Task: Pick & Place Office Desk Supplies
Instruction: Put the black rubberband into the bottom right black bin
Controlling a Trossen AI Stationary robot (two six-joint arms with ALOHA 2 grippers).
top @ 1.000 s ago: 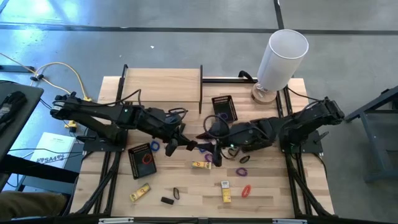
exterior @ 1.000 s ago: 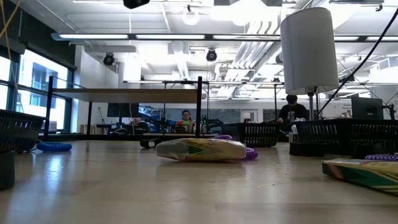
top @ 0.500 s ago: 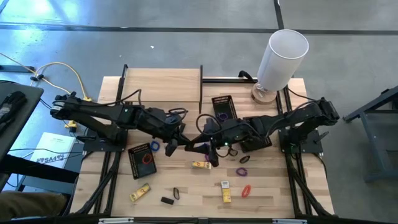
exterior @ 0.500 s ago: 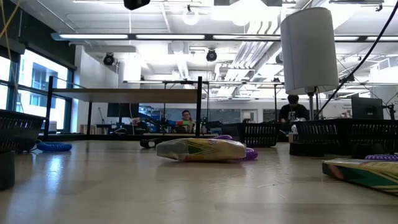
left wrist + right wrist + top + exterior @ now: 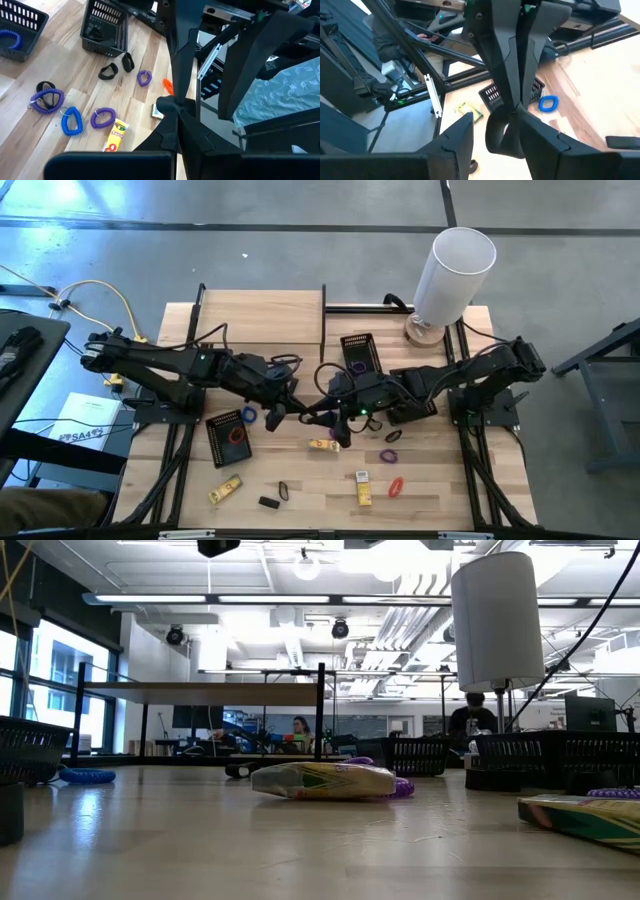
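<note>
Office desk supplies (image 5: 325, 445) scattered over the table's (image 5: 260, 315) middle and 6 o'clock half: yellow packets, purple, blue and red loops, small black blocks; left gripper (image 5: 275, 412) at centre, fingers closed, holding a black band; right gripper (image 5: 322, 418) at its 3 o'clock, nearly tip to tip, fingers part-spread around the same band; black mesh tray (image 5: 361, 353) at 12 o'clock.

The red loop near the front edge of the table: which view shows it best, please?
The high view: the red loop lies clear beside a yellow packet. The left wrist view shows only an orange-red sliver behind an arm; the low and right wrist views miss it.
</note>
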